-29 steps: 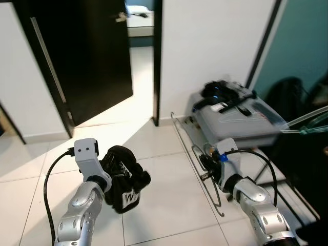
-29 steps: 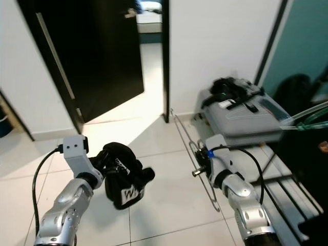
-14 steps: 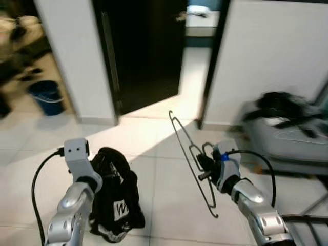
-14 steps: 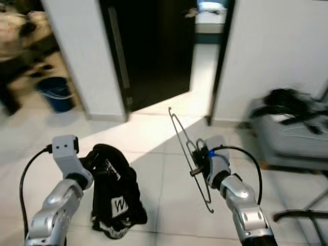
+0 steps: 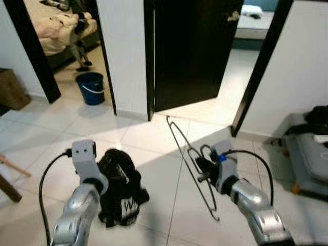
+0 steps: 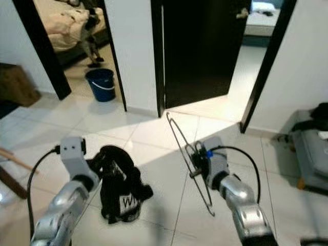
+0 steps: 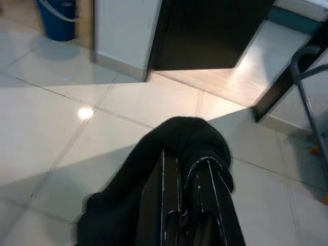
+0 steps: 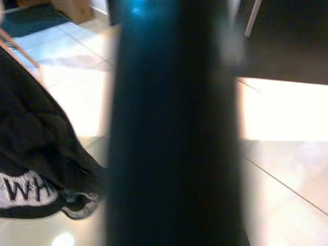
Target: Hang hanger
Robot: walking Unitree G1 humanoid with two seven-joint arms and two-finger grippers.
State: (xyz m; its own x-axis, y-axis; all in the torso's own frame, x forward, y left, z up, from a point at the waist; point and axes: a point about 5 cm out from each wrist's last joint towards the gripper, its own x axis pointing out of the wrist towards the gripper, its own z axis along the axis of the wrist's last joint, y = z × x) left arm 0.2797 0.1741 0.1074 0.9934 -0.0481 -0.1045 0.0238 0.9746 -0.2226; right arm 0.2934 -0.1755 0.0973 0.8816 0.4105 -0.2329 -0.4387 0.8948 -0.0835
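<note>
A thin wire hanger (image 5: 180,142) stands tilted in the air over the floor, with my right gripper (image 5: 201,167) shut on it near its hook. To its left my left gripper (image 5: 109,172) is shut on a black garment (image 5: 122,190) with white lettering, which hangs in a bunch above the tiles. In the left wrist view the black fingers (image 7: 171,205) are wrapped in the garment's cloth (image 7: 190,137). A dark blurred bar (image 8: 174,123) blocks the right wrist view, and the garment (image 8: 36,154) shows beside it.
A dark door (image 5: 195,46) stands open ahead, with a bright room behind it. At the left, a blue bucket (image 5: 93,87) sits in a doorway to a room with a bed (image 5: 56,28). A grey seat stands at the right edge. White tiled floor lies ahead.
The whole view has swung to the left: the seat slid to the right edge, and the bucket and left doorway came into view. Both grippers keep their holds.
</note>
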